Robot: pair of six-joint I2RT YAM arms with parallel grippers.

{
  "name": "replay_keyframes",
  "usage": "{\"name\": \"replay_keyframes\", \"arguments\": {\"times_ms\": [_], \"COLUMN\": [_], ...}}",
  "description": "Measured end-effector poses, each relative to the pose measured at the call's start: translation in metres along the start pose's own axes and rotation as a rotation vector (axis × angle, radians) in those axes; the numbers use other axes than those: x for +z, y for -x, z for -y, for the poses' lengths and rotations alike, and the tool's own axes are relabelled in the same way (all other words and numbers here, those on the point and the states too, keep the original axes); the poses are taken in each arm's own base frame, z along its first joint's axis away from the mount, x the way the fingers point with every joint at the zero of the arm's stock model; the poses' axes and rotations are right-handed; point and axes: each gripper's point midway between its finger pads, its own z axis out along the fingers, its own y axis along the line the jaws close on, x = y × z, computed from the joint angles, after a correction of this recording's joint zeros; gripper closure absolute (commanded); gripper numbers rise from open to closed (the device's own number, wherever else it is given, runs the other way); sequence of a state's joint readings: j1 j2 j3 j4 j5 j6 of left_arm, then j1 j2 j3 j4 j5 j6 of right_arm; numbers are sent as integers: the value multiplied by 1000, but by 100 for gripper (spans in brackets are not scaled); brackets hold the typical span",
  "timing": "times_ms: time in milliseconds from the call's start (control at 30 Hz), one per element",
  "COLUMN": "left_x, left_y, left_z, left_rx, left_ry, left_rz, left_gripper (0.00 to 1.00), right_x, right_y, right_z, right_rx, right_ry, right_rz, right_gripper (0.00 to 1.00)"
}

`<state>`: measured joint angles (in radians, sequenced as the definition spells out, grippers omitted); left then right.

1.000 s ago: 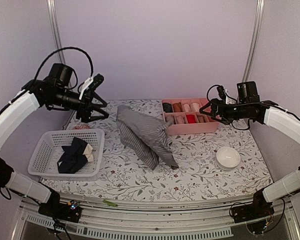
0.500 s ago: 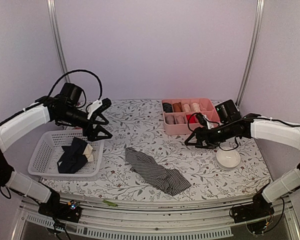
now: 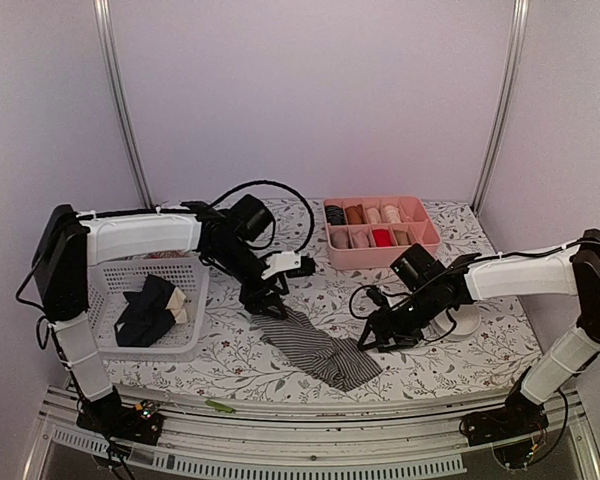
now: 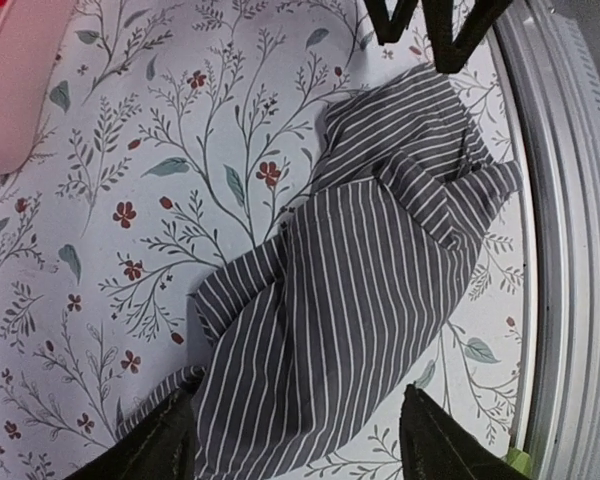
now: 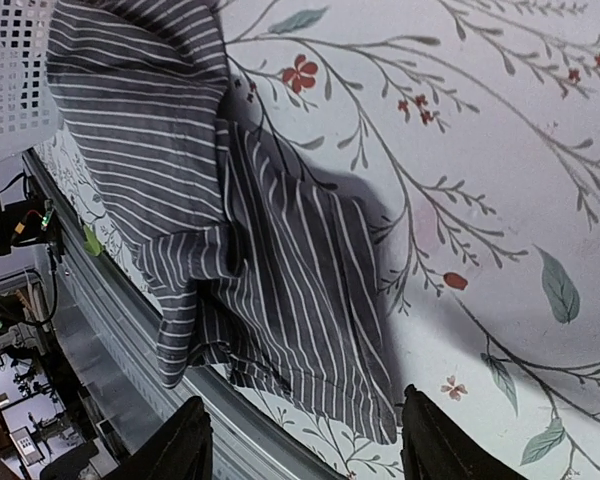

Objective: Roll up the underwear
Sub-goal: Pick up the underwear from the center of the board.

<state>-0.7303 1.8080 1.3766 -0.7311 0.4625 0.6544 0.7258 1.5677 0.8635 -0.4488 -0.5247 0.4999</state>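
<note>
Top view, cloth: the striped underwear (image 3: 315, 348) now lies crumpled on the worktop (image 3: 480, 360), just right of the basket (image 3: 85, 305). A second ago it hung in the air.
Top view, arms: both have dropped low. The left gripper (image 3: 265, 302) is at the end nearest the basket, the right gripper (image 3: 372, 337) at the end farthest from it.
Left wrist: jaws apart, straddling a bunched end, nothing pinched.
Right wrist: jaws apart over a folded hem, nothing held.
Meaning: probably flattening first; rolling not begun.

We get bright, soft, even light from above. Right wrist view: soft shadow on the bench (image 5: 500, 150) beside the striped underwear (image 5: 150, 130). Left wrist view: left fingers (image 4: 435, 450) dark, slightly blurred.
</note>
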Motion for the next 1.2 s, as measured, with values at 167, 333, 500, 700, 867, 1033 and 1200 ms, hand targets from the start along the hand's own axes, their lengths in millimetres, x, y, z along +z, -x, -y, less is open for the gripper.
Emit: {"name": "replay_keyframes", "arguments": {"times_ms": [167,333,500,700,867,1033,1200], "left_x": [31,70,99,98,65,-11,-91], "left_y": [10,-2,-27,-32,-12,45,92], "left_z": [-5,-14,-15,-16,-9,-40,-91], "left_rx": [32,31,20,38,36,34,49], "left_ry": [-10,-25,-35,-20,-37,31,144], "left_rz": [-46,-119,-208,-227,-133,101,305], "left_gripper": [39,40,53,88,100,100,100], "right_x": [18,38,45,54,52,27,-54], "right_y": [-18,-19,-17,-19,-19,18,96], "right_z": [0,4,-1,-3,3,-10,-31], "right_rx": [30,40,30,27,35,6,6], "right_ry": [-31,-96,-140,-160,-218,-265,-214], "right_rz": [-46,-70,-58,-56,-57,26,283], "right_gripper": [39,43,50,97,100,100,100]}}
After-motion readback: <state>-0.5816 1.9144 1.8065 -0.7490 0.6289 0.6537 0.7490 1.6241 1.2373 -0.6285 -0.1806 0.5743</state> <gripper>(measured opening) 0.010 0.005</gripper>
